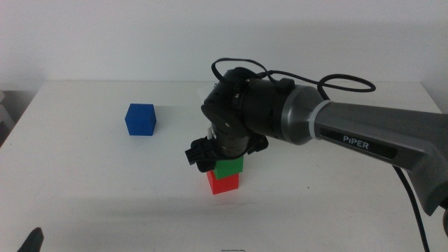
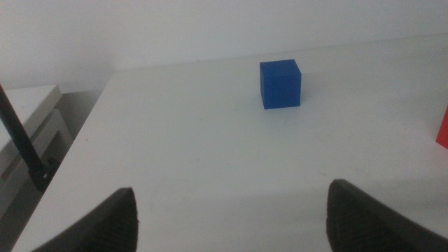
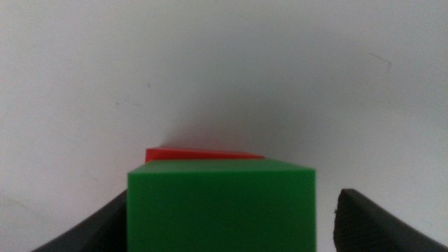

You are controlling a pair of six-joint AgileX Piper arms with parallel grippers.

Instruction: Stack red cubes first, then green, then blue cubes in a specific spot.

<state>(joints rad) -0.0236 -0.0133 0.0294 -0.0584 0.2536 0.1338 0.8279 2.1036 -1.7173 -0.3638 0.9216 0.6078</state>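
The green cube [image 1: 230, 166] sits on the red cube [image 1: 222, 182] near the table's middle. My right gripper [image 1: 221, 158] hangs straight over this stack with its jaws on either side of the green cube [image 3: 220, 206]. One jaw lies at the cube's side, and a gap shows between the cube and the other jaw, so it is open. A red sliver [image 3: 199, 153] shows behind the green cube. The blue cube [image 1: 141, 119] stands alone at the back left, also in the left wrist view [image 2: 281, 84]. My left gripper [image 2: 231, 210] waits open at the front left [image 1: 31, 239].
The white table [image 1: 336, 203] ends at a pale wall behind. The right arm's thick body and cable [image 1: 350, 129] reach in from the right above the table. The red cube's edge [image 2: 443, 129] shows in the left wrist view.
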